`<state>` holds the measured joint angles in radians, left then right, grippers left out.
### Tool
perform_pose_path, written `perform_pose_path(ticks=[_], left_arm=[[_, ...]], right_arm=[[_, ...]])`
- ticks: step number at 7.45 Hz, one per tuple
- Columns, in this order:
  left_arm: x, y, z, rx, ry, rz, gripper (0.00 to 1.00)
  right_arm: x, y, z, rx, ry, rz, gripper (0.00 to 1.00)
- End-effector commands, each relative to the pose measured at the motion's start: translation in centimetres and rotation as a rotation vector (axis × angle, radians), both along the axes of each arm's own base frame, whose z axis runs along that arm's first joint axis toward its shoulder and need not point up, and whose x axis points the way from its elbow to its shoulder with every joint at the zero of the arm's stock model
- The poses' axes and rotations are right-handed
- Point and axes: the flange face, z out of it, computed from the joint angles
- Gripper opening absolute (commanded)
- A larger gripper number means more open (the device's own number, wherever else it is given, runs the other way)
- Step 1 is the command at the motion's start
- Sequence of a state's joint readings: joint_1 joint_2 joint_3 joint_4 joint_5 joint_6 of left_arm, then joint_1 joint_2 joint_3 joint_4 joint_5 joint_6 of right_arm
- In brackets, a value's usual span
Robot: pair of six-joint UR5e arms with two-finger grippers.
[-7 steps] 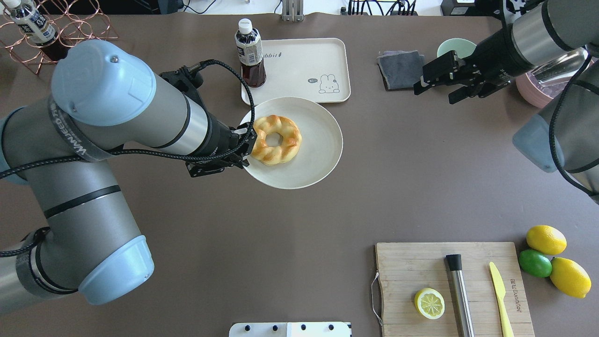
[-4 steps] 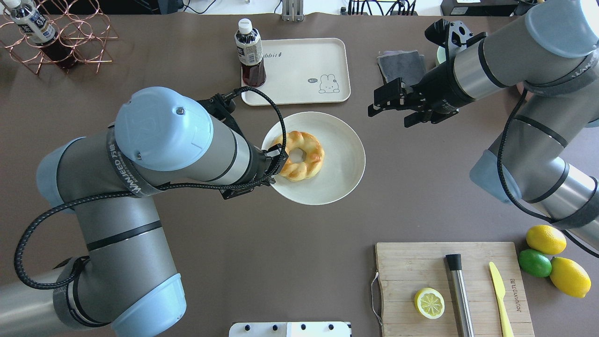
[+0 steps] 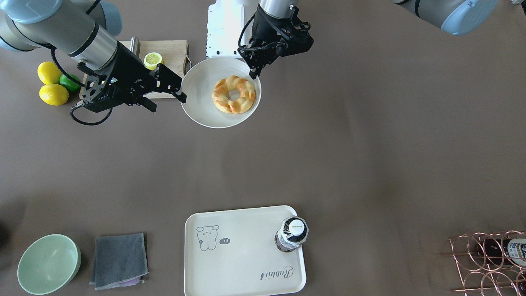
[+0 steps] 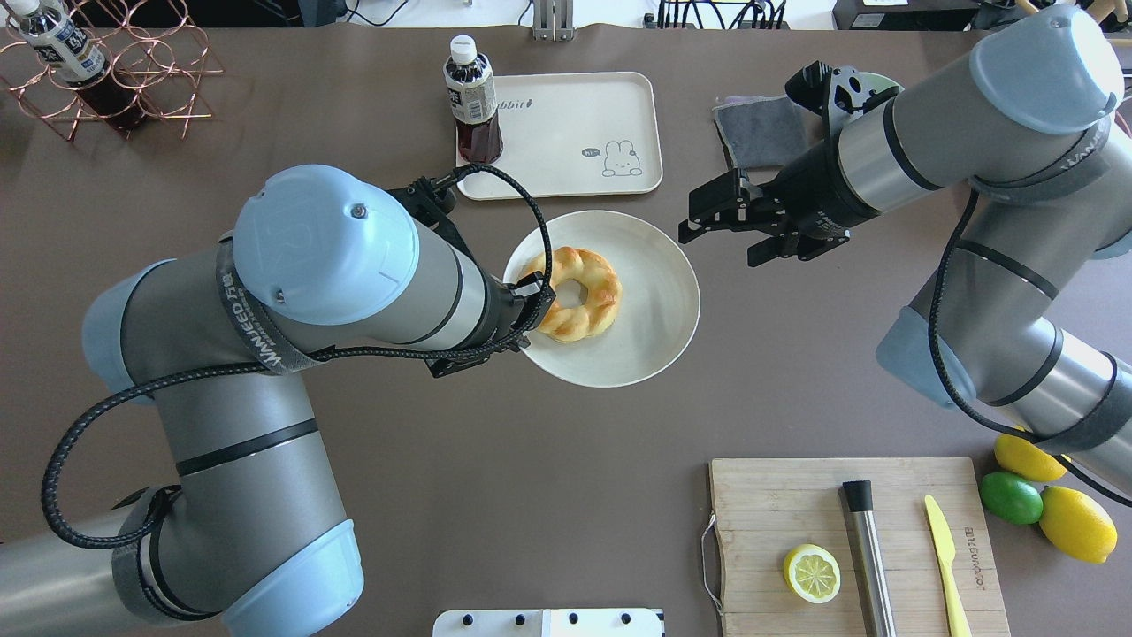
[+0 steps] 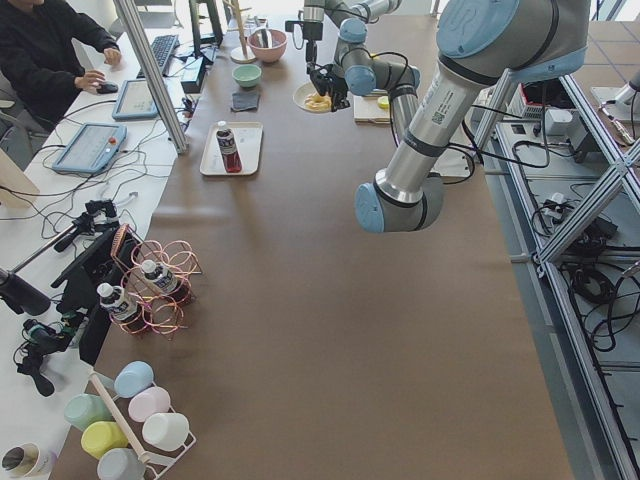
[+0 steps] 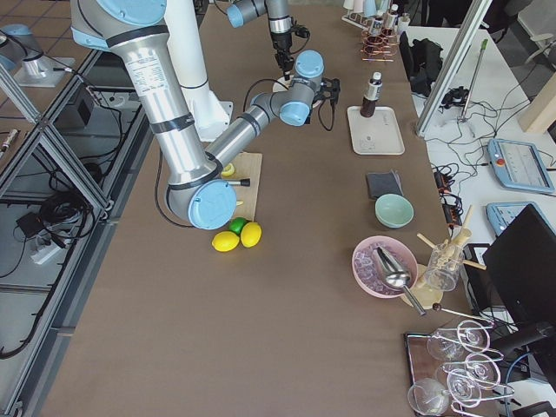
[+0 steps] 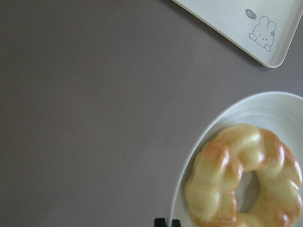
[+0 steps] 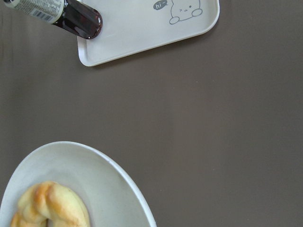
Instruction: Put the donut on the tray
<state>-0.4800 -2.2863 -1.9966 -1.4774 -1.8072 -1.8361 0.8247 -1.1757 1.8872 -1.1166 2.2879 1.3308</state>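
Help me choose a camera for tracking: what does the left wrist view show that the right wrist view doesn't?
Only left wrist: nearly the whole donut, centre hole included. Only right wrist: the bottle standing on the tray. Both: the plate rim, part of the donut, and the tray's rabbit corner.

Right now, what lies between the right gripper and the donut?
Only a bare stretch of the white plate lies between the right gripper and the donut; the overhead view shows it.
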Motion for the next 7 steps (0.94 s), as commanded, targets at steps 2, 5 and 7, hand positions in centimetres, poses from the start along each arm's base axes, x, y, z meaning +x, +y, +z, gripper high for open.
perform_pose_path(ticks=[2, 5, 7], left_arm=[[-0.2, -0.5, -0.6, 0.002, 0.006, -0.008, 0.00], [0.0, -1.2, 0.0, 0.003, -0.007, -0.014, 0.00], [0.2, -1.3, 0.3, 0.004, -0.012, -0.014, 0.00]], right_arm=[[-2.5, 2.4, -0.2, -0.002, -0.003, -0.055, 0.99], [-2.2, 2.7, -0.1, -0.015, -0.004, -0.051, 0.36], [-2.0, 2.7, -0.3, -0.014, -0.007, -0.051, 0.23]])
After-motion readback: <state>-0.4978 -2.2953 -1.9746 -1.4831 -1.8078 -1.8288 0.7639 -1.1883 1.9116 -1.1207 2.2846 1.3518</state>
